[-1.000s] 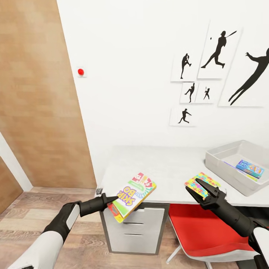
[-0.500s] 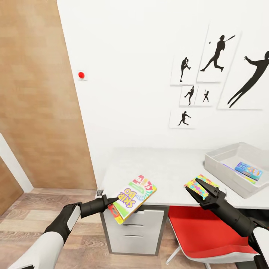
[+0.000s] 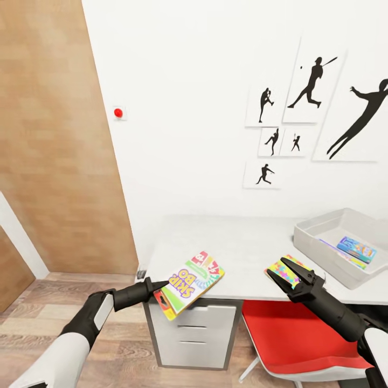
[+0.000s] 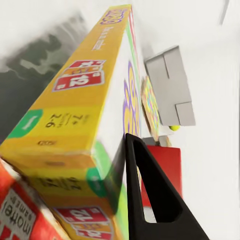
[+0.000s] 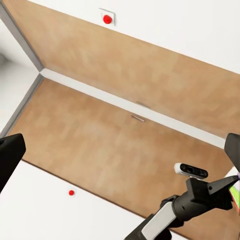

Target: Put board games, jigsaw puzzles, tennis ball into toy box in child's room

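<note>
The table (image 3: 242, 242) lay ahead of both grippers, its near edge just under them. The toy box (image 3: 323, 253) sat on it, ahead and to the right of the right gripper (image 3: 286, 270), with a blue board game (image 3: 357, 250) lying flat inside.

The left gripper (image 3: 159, 285) pinched the near end of a yellow-edged board game (image 3: 191, 280), whose far end reached out over the table's near edge. The left wrist view showed a red-and-white box (image 4: 20, 215) pressed beside the yellow-sided one (image 4: 70, 120), so I judged two boxes were clamped together. Held by one end only, they could sag or one could slide out during the long carry across to the toy box.

The left arm stretched forward and low. The right arm angled up from the right, its jaws spread and empty, hovering over the near end of a jigsaw puzzle (image 3: 280, 269) on the table.

A small yellow-green tennis ball (image 4: 174, 128) showed near the toy box (image 4: 170, 85).
</note>
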`<state>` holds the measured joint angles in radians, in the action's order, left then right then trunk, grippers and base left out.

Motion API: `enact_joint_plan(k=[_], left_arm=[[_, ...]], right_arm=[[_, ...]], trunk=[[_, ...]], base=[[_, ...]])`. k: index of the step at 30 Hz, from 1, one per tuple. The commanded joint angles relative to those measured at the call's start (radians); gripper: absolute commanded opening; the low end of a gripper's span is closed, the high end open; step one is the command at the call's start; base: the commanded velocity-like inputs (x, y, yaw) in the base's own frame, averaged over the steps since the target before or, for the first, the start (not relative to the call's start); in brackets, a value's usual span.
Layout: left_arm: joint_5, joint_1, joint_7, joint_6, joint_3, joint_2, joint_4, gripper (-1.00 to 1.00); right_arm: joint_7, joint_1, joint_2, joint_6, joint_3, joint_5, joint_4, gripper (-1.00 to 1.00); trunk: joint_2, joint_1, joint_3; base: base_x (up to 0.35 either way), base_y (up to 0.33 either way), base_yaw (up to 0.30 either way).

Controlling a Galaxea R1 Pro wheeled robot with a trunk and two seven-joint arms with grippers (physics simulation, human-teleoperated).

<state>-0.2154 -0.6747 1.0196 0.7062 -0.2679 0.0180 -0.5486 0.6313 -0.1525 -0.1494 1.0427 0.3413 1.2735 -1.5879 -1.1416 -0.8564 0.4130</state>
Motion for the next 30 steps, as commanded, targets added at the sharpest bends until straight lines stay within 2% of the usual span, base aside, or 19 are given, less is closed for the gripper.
enact_joint_plan(k=[1,7,10,14,18,21,23,24,27,30], left_arm=[[-0.002,-0.001,0.002,0.017,-0.002,0.001,-0.002,-1.00],[-0.002,-0.008,0.002,0.104,-0.002,0.006,-0.014,-1.00],[-0.002,-0.009,0.003,0.152,-0.002,0.026,-0.033,-1.00],[-0.003,-0.009,0.005,0.237,-0.001,0.062,-0.103,-1.00],[-0.005,-0.009,0.015,0.306,-0.003,0.115,-0.154,-1.00],[-0.006,-0.010,0.065,0.329,-0.005,0.153,-0.162,-1.00],[-0.007,-0.011,0.142,0.337,-0.005,0.185,-0.165,-1.00],[-0.006,-0.012,0.210,0.339,-0.005,0.208,-0.165,-1.00],[-0.004,-0.015,0.291,0.341,-0.004,0.225,-0.166,-1.00],[-0.003,-0.020,0.323,0.341,-0.004,0.234,-0.166,-1.00]], right_arm=[[0.006,-0.001,0.000,0.005,0.001,-0.006,0.000,1.00],[0.005,-0.001,0.001,0.005,0.000,-0.006,0.000,1.00],[0.004,-0.001,0.001,0.005,0.000,-0.006,0.000,1.00],[0.004,-0.001,0.001,0.005,-0.001,-0.007,0.000,1.00],[-0.003,-0.001,0.001,0.005,-0.001,-0.008,0.000,1.00],[-0.012,-0.001,0.002,0.005,-0.001,-0.008,0.000,1.00],[-0.014,-0.001,0.002,0.005,-0.001,-0.008,0.000,1.00],[-0.016,-0.001,0.002,0.005,-0.002,-0.008,0.000,1.00],[-0.018,-0.001,0.003,0.005,-0.008,-0.008,0.000,1.00],[-0.019,-0.001,0.003,0.005,-0.013,-0.008,0.000,1.00]], trunk=[[0.007,0.004,-0.002],[0.049,0.027,-0.021],[0.070,0.038,-0.030],[0.084,0.046,-0.037],[0.105,0.058,-0.046],[0.126,0.069,-0.055],[0.140,0.077,-0.062],[0.147,0.081,-0.065],[0.168,0.092,-0.074],[0.189,0.104,-0.084]], base=[[0.000,0.000,0.000],[0.000,0.000,0.000],[0.000,0.000,0.000],[0.000,0.000,0.000],[0.000,0.000,0.000],[0.000,0.000,0.000],[0.000,0.000,0.000],[0.000,0.000,0.000],[0.000,0.000,0.000],[0.000,0.000,0.000]])
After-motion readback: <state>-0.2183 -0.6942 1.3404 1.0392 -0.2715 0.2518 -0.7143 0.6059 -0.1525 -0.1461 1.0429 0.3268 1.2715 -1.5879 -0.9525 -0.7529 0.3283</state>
